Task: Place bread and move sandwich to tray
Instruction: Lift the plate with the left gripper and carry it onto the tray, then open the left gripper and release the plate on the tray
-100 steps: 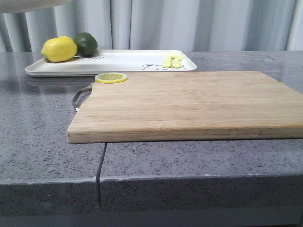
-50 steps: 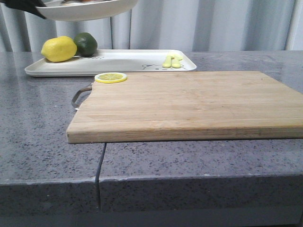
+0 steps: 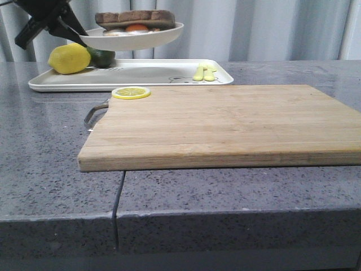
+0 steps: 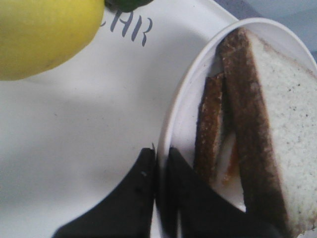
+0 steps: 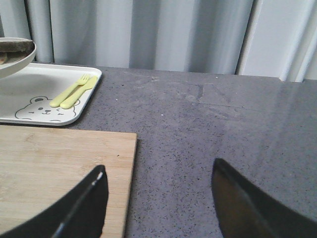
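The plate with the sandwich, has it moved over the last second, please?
Yes. The plate, gripped by the left gripper, has come down into the front view toward the tray.

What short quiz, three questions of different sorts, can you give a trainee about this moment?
1. True or false: the plate with the sandwich already rests on the tray.
2. Which gripper holds the plate? A) left B) right C) neither
3. Fill in: the lemon slice lies on a corner of the ______.

Key
1. False. The plate hangs in the air above the tray.
2. A. The left gripper has its jaws closed on the plate rim; the right gripper is open, over the edge of the cutting board.
3. Cutting board.
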